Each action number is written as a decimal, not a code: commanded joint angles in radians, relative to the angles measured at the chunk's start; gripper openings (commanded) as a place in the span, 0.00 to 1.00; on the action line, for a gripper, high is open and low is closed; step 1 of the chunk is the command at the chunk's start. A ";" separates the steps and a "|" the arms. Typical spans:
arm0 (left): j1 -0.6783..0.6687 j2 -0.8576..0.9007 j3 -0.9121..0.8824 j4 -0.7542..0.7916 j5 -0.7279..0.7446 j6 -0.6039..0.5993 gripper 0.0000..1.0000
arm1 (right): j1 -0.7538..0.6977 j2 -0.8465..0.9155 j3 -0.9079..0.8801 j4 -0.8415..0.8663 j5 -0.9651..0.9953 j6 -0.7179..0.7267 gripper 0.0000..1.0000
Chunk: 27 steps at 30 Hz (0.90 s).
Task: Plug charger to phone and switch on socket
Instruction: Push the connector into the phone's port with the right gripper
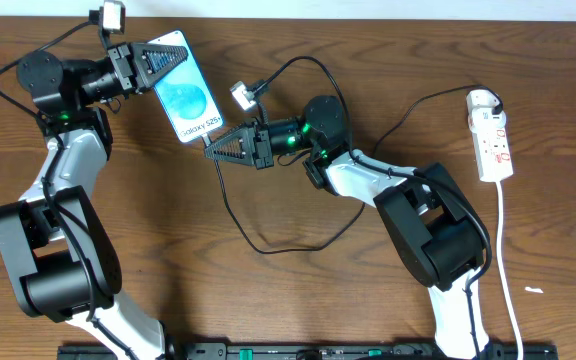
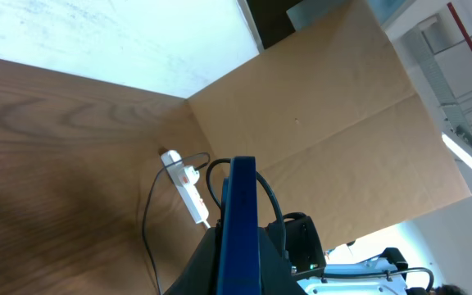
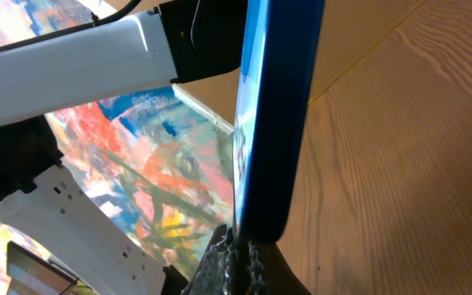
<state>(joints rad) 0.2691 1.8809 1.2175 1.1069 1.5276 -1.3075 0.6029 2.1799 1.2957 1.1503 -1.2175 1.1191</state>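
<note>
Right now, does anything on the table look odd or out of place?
Nothing damaged or spilled. Only the phone is not lying free: the left gripper clamps one end, and the right gripper holds the charger at the other end.

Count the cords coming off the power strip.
2. The black charger cable leaves the far end of the power strip, running left; the white cord leaves its near end, running toward the robot.

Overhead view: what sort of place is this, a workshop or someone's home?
Probably a robotics lab or test room: left arm and right arm at a wooden table, cardboard screen at its edge, phone and power strip as props.
</note>
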 commanded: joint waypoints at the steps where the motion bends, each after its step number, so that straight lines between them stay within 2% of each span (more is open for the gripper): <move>1: -0.009 -0.018 -0.010 0.010 0.044 0.013 0.07 | -0.011 -0.001 0.013 0.013 0.084 0.010 0.01; 27: -0.009 -0.018 -0.010 0.010 0.044 0.013 0.07 | -0.022 -0.001 0.013 0.013 0.150 0.056 0.01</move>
<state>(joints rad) 0.2680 1.8809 1.2175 1.1076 1.5089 -1.3060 0.5968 2.1799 1.2953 1.1519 -1.1995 1.1557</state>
